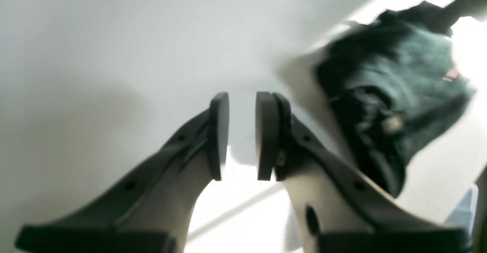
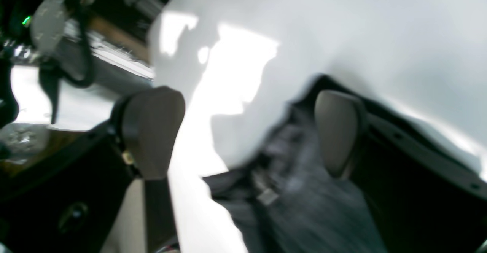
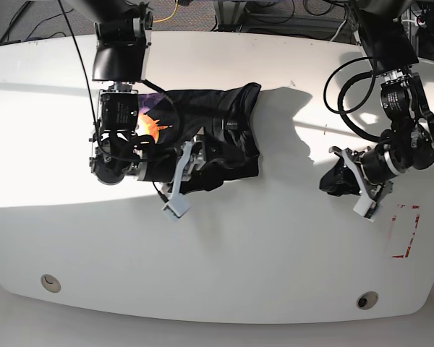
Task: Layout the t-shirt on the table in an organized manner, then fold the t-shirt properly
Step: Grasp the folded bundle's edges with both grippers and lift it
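Nothing of the task looks finished yet, as far as these views show. Largest first: the white surface (image 3: 275, 238) is mostly bare, with a red dashed mark (image 3: 406, 231) near one end and a small round hole (image 3: 50, 282) near each front corner.

On it, toward the side worked by the right arm, lies the t-shirt (image 3: 217, 126), a black bunched heap with folds piled on one another and a bit of purple and orange showing at its edge. No sleeve, hem or collar is spread flat, so I judge the laying-out step to be barely begun and the folding not started at all.

The right tool (image 2: 247, 131) sits at the crumpled garment with its fingers spread wide; in the right wrist view one finger is down against the dark cloth and the other stands over bare white surface, so it has hold of nothing. The view is blurred, and whether cloth lies between the fingers deeper down I cannot tell.

The left tool (image 1: 242, 131) is well apart from the shirt, over bare surface beside the red mark. Its pads stand a narrow gap apart with only white showing between them, so it carries nothing.

What is left, by my reading: pull the heap open, flatten body and sleeves, then fold.
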You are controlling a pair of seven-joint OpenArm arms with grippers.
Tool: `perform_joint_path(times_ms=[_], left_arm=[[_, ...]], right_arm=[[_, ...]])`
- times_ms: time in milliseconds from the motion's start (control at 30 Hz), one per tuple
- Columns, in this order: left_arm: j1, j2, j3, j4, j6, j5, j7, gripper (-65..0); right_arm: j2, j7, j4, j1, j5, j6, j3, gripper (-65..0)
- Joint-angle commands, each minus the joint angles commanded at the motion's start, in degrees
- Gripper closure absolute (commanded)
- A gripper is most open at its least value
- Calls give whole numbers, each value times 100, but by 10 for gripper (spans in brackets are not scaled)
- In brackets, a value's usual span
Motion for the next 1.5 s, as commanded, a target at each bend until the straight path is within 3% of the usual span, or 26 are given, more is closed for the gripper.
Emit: perform_joint_path(times_ms=[167, 233, 300, 400, 467, 667, 800, 933, 1167, 1367, 1500], left_arm=[[-9, 536, 563, 0, 0, 325, 0, -108], [0, 747, 870, -18, 0, 536, 0, -108], [9, 905, 1266, -26, 0, 853, -18, -107], [9, 1073, 2031, -35, 0, 1723, -105, -104], [26, 1187, 2409, -26, 0, 2295, -299, -103], [308, 1389, 3341, -62, 0, 3938, -1037, -103], [536, 1363, 3640, -149, 0, 4527, -1424, -103], [721, 1292, 3640, -158, 0, 4651, -1547, -103], [967, 791, 3640, -220, 0, 4633, -1574, -103], [967, 536, 3640, -369, 0, 4633, -1723, -103], [853, 501, 3648, -440, 0, 4633, -1723, -103]], right_arm=[[659, 22, 0, 70, 0, 0, 229, -520], [897, 215, 0, 70, 0, 0, 229, -453], [1116, 418, -9, 53, 0, 0, 202, -341], [1319, 620, -26, 44, -18, 0, 193, -174], [1398, 681, -70, 44, -149, 0, 193, -122], [1424, 1015, -79, 35, -1090, 0, -35, -127], [1451, 1666, -79, -88, -2013, 0, -510, -124], [1451, 2501, -105, -246, -2971, 0, -870, -124], [1134, 3732, -448, -554, -4651, 0, -1108, -124], [1055, 4620, -1187, -747, -5073, 0, -932, -122], [1046, 4734, -1196, -1073, -5055, 0, -747, -122]])
